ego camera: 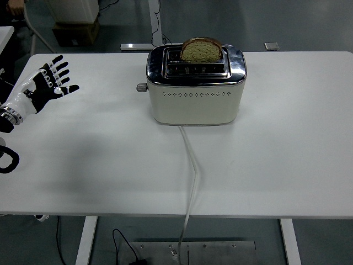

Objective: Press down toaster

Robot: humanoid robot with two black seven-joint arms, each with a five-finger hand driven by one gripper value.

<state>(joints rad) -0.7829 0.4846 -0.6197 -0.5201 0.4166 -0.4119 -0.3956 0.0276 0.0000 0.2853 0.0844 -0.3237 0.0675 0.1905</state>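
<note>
Your cream-sided two-slot toaster with the chrome top [196, 88] is sitting toward the far middle of the white table [287, 154], its long face turned to you. A round slice of brown bread [202, 49] is standing upright and well proud of the rear slot, while the nearer slot is showing only its dark opening. A small grey knob [142, 87] is sticking out of the toaster's left end. A white power cord [191, 165] is running from the base of the near face across the tabletop and dropping over the near edge to the floor.

Well apart from the appliance, your left hand [45, 88], black with white panels, is hovering over the table's far left corner. Its fingers [58, 69] are spreading wide and pointing up and to the right, toward the toaster, with the thumb angling out to the side; they are gripping nothing. The forearm is entering from the left edge, the wrist sloping down toward that edge.
</note>
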